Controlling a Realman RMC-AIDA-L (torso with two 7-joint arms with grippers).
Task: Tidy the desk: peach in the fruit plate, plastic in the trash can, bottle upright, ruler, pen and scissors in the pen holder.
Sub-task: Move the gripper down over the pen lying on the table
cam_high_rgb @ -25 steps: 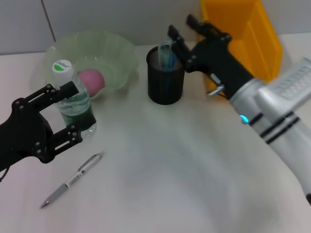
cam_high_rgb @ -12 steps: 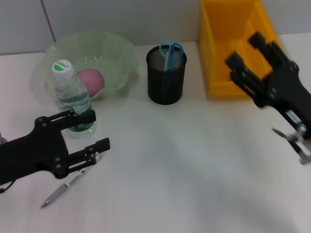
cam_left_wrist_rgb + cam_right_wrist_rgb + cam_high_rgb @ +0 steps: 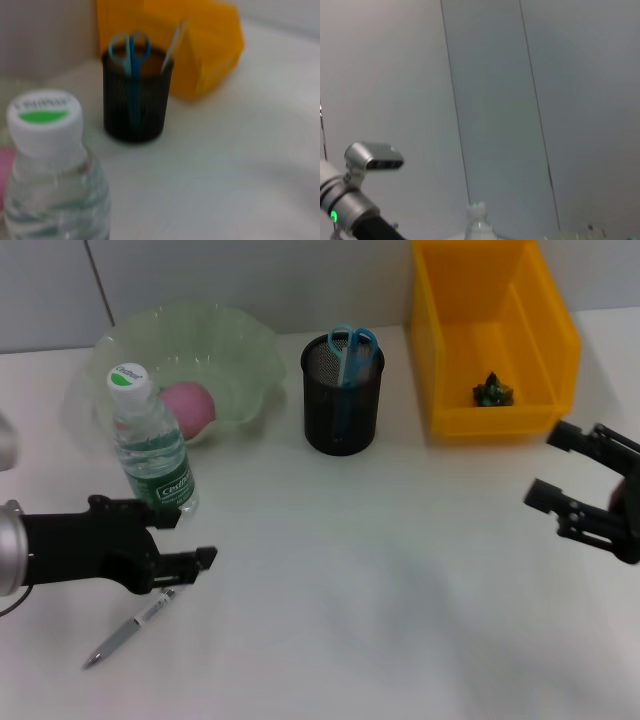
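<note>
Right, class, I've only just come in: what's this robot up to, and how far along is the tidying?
Nearly done. The peach lies in the fruit plate, the bottle stands upright, the scissors sit in the pen holder, and a scrap lies in the trash can. Only the pen lies loose on the desk. The left gripper, open, hovers over it; the right gripper, open and empty, hangs near the trash can.

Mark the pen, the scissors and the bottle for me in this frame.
pen (image 3: 128,630), head view, on the middle of its barrel lying on the desk.
scissors (image 3: 351,341), head view, on the blue loop handles above the pen holder's rim.
bottle (image 3: 156,455), head view, on the upright body near the label.
</note>
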